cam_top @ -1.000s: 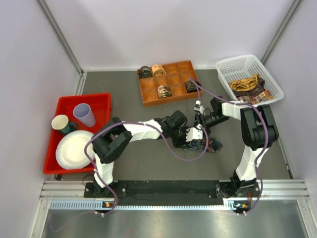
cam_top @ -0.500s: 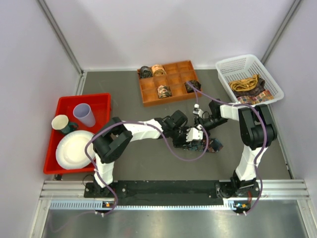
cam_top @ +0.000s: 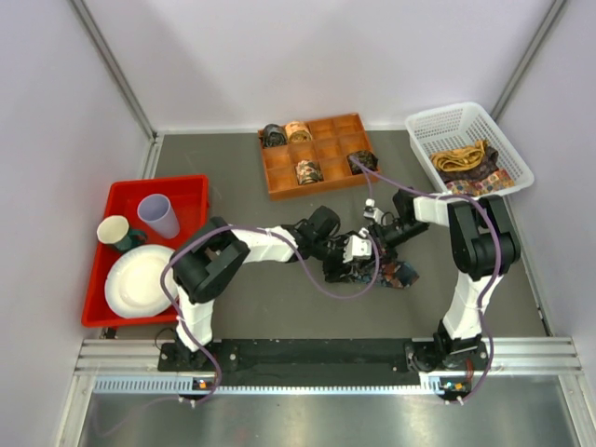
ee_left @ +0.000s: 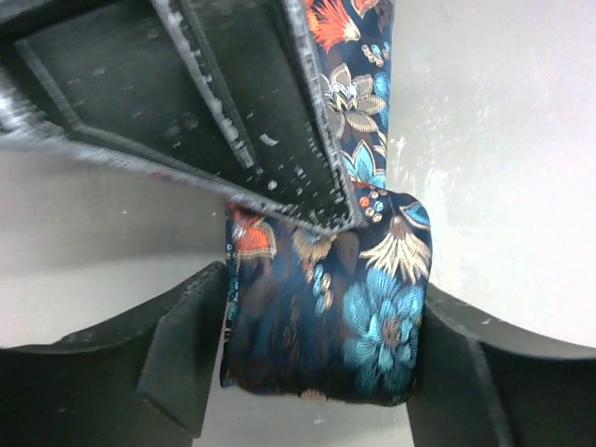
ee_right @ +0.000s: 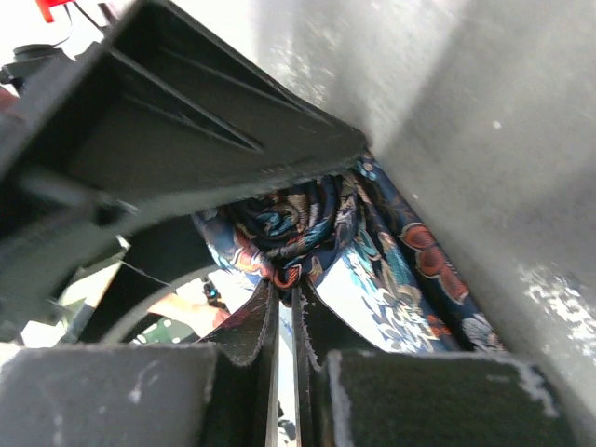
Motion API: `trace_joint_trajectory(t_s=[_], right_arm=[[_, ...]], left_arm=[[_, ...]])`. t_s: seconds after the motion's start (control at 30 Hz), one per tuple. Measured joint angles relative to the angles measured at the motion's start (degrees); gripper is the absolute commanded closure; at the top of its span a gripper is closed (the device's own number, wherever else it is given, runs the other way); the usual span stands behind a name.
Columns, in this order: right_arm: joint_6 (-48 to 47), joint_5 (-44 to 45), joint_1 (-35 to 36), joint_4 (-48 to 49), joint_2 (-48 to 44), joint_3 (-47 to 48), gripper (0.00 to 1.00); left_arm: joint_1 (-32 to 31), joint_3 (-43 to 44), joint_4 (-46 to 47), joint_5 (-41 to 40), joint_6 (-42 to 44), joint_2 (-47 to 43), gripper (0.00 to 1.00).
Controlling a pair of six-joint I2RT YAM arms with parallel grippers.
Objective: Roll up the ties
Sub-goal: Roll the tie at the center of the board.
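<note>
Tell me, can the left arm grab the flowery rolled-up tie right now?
Probably yes. The left gripper is open, with a finger on each side of the rolled tie and nothing between them and the fabric. The shut right gripper crowds close against the tie, so it could get bumped.

tie (ee_left: 326, 317) | upper end cut by frame edge | overhead: mostly covered

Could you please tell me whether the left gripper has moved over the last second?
Yes. Seen from above, the left gripper, at the tie, has shifted slightly left, toward the red tray and away from the white basket.
</note>
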Motion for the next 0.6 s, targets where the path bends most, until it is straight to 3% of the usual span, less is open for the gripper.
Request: trace_joint_trajectory(t_s=[0.1, 0.3, 0.4, 0.6], right_arm=[[0.35, 1.27, -0.13, -0.92, 0.15, -0.02, 1.00], [1.27, 4.70, -0.50, -2.25, 0.52, -0.02, 1.00], [1.73, 6.05, -0.52, -2.62, 0.61, 0.04, 1.00], [2.16, 6.56, -0.52, -3.87, 2.05, 1.07, 1.00]], left_arm=[[1.73, -2.03, 5.75, 4.74, -2.62, 0.52, 0.25], [4.46, -5.62, 21.09, 14.23, -10.78, 3.76, 0.33], [4.92, -8.09, 28.94, 16.83, -13.97, 4.92, 0.43], [5.35, -10.03, 37.57, 18.91, -16.11, 6.71, 0.49]])
